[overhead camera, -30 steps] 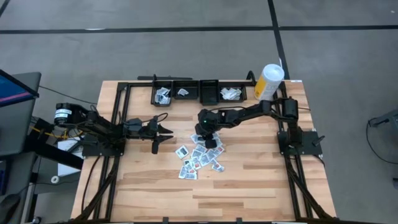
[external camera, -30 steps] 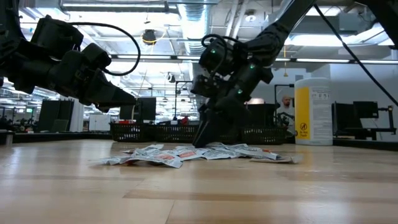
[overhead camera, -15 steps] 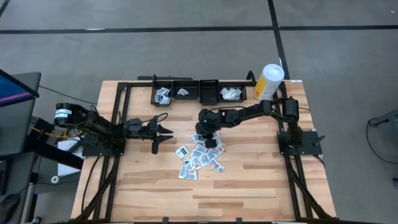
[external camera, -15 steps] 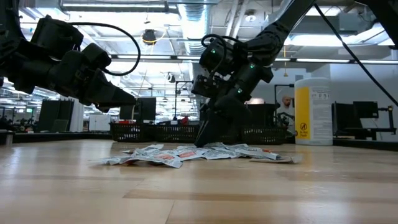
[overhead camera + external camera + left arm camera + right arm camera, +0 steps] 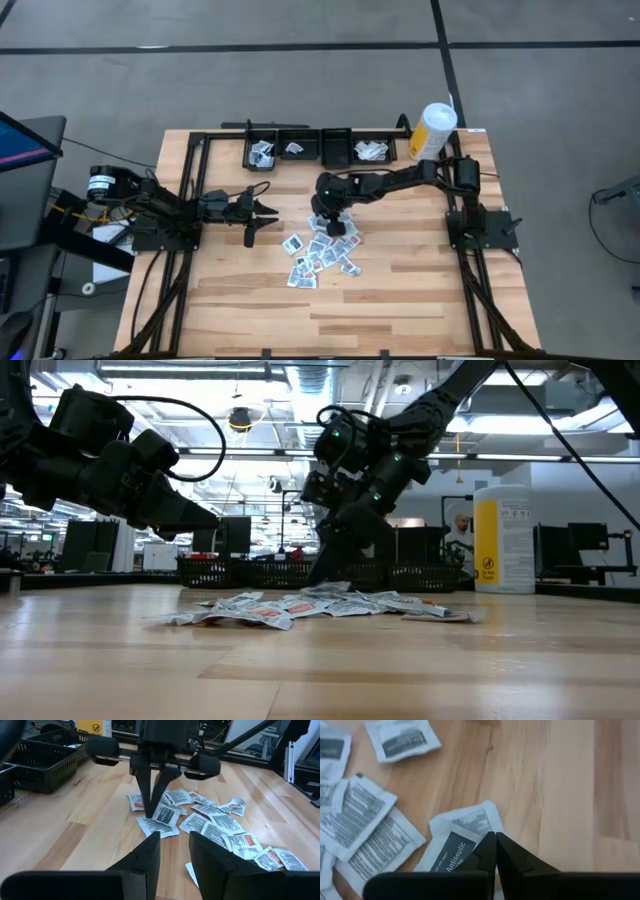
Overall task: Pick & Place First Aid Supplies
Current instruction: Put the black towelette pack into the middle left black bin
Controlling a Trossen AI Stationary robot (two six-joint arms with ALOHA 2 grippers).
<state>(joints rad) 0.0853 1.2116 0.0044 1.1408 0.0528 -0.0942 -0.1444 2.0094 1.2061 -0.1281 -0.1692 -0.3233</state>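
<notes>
The right gripper (image 5: 495, 842), fingers pressed together on an antiseptic packet (image 5: 451, 855), stands at the packet pile's (image 5: 320, 256) far edge, mid-worktop; the left gripper (image 5: 262, 215) waits part-open near the left edge.

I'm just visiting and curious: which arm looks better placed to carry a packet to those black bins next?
The right arm. Its tool is shut on an antiseptic packet at the pile's edge. The left tool hovers beside the pile, holding nothing, and looks no nearer the black bins.

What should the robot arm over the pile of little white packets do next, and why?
Probably lift straight up a little. The right gripper has shut its dark fingers on a white antiseptic packet at the edge of the packet pile. The black mesh bins sit at the table's back edge.
</notes>
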